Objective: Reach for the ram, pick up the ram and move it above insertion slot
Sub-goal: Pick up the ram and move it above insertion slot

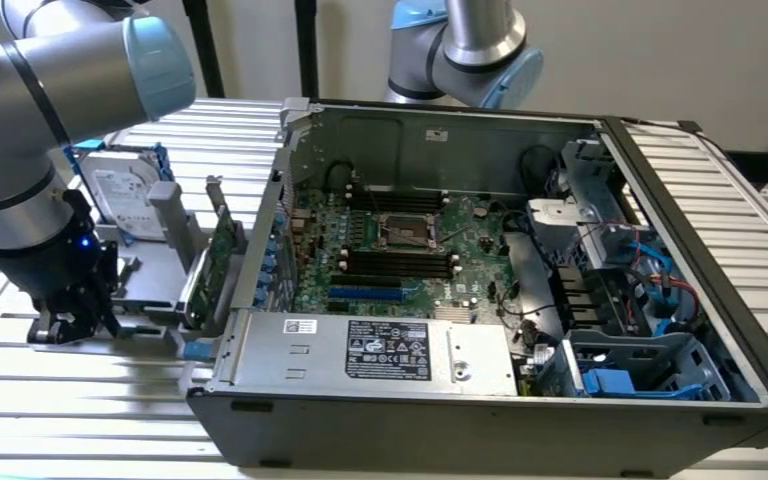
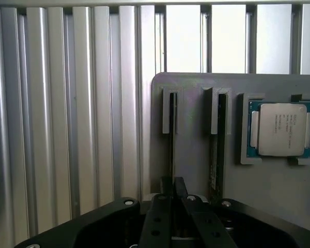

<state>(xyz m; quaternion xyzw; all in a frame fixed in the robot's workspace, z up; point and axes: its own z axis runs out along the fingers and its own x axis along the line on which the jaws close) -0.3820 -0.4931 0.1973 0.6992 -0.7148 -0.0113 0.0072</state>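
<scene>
- At the exterior view's left, the robot arm (image 1: 37,130) bends down over the slatted bench (image 1: 91,400). Its gripper (image 1: 71,325) is lowered at the near end of a grey holder (image 1: 155,275).
- From the wrist view, the jaws look pressed together on the near end of the ram (image 2: 171,129).
- The ram stands on edge, seated in a narrow slot of the holder and not lifted out.
- A second stick (image 2: 217,150) stands in the neighbouring slot, between the ram and a processor (image 2: 277,129) that lies flat in a square recess.
- At the holder's far end, a hard drive (image 1: 120,200) stands upright.
- A green expansion card (image 1: 220,262) stands on edge just beside the wall of the computer case (image 1: 491,430).
- The case lies open on the bench with its motherboard (image 1: 471,215) showing.
- The black insertion slots (image 1: 398,262) run alongside the processor socket, well apart from the gripper.
- Behind the case, a second arm (image 1: 478,50) rises.
</scene>
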